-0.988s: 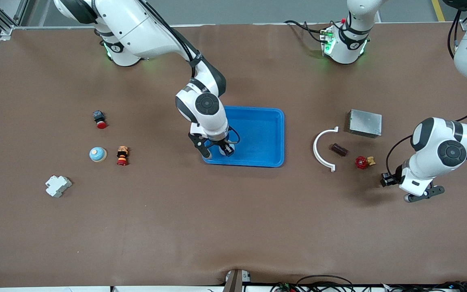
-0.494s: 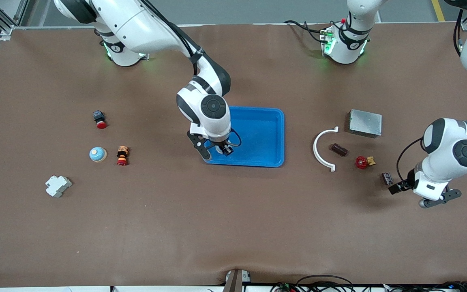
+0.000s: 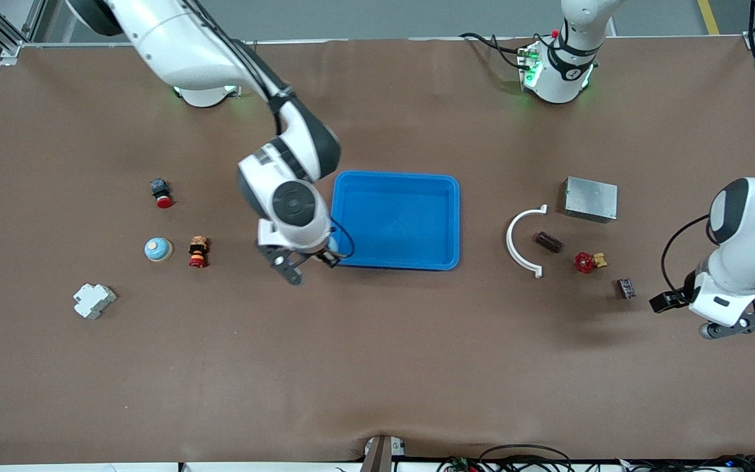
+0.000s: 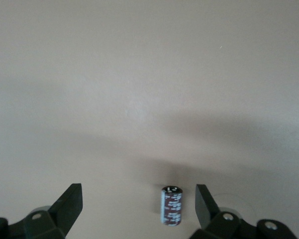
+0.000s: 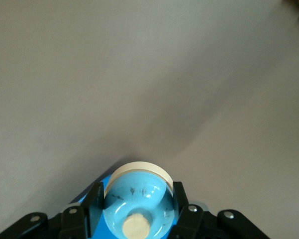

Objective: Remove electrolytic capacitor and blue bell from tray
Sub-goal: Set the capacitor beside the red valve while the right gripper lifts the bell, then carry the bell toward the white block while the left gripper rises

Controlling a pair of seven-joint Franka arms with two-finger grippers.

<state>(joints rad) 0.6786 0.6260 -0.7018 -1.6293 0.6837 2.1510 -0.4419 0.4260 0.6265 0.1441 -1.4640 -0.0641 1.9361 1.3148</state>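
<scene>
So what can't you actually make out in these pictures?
Front view: the bell held in the right gripper is almost wholly hidden by that arm's wrist; only the right wrist view shows it.
Left wrist view: the print on the capacitor is too small to read.
Front view: the left arm is cut off by the picture's edge.

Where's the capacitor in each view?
Front view: capacitor on the table, nearer the camera than the red valve, toward the left arm's end.
Left wrist view: lying between the open jaws.
Right wrist view: not in it.
Shared landmark: left gripper, beside the capacitor in both.
</scene>
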